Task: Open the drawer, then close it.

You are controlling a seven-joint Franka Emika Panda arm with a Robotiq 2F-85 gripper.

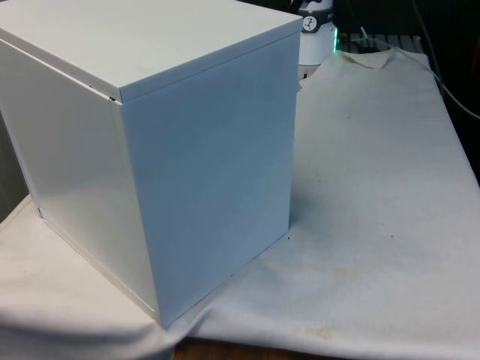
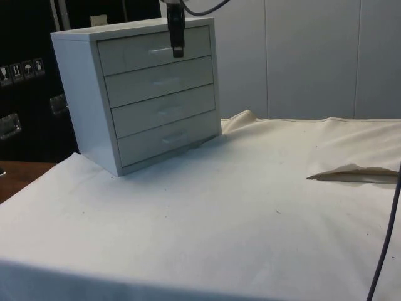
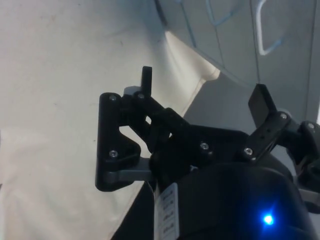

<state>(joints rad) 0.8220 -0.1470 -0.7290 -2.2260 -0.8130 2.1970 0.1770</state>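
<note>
A white chest of drawers (image 2: 144,94) stands at the table's far left in the side view, with several drawers, all pushed in. In the front view the chest (image 1: 150,150) turns its plain back and side to the camera. My black gripper (image 2: 178,51) hangs in front of the top drawer (image 2: 135,53), its tips just right of that drawer's handle (image 2: 160,51). In the wrist view the gripper (image 3: 204,92) is open, its fingers (image 3: 146,80) wide apart with nothing between them. The drawer fronts and a handle (image 3: 262,30) lie just beyond.
The white cloth (image 2: 238,207) covers the table, with broad free room in front of the chest. A raised fold of cloth (image 2: 354,172) lies at the right. A dark cable (image 2: 385,251) hangs along the side view's right edge.
</note>
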